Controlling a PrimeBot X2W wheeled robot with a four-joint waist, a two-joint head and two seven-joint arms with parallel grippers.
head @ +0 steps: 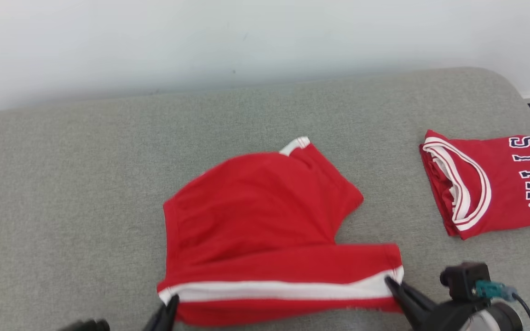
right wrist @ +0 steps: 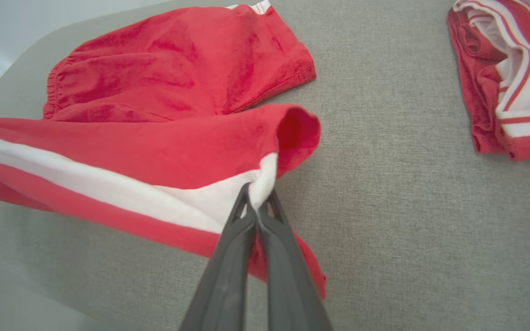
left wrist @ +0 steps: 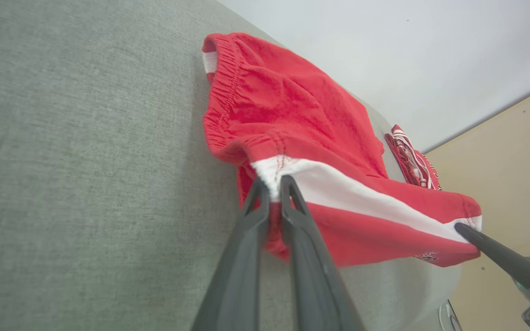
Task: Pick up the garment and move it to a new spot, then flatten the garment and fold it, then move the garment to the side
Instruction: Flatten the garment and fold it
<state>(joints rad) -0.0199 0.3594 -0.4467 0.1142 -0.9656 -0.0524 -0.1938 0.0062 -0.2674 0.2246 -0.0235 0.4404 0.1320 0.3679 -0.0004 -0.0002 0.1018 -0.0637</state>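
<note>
Head view: a pair of red shorts (head: 256, 216) lies near the middle of a grey fabric surface (head: 62, 184), towards its near edge, with the white side stripe (head: 283, 289) running left to right along the near side. The far leg is spread flat behind it. The left gripper (head: 170, 303) is clenched on the stripe at the waistband end; the right gripper (head: 391, 282) is clenched on the stripe at the leg hem.

Left wrist view: both fingers press together on the white cloth just below the gathered waistband (left wrist: 221, 87), and the stripe runs taut from there to the tip of the right gripper.

Right wrist view: the fingertips pinch a small bunch of white fabric beside the open leg hem (right wrist: 299, 133).

A folded red jersey (head: 490, 184) with white trim and the lettering "BULLS" rests on the same surface, well apart, to the right of the shorts. A pale wall (head: 246, 37) stands behind.
</note>
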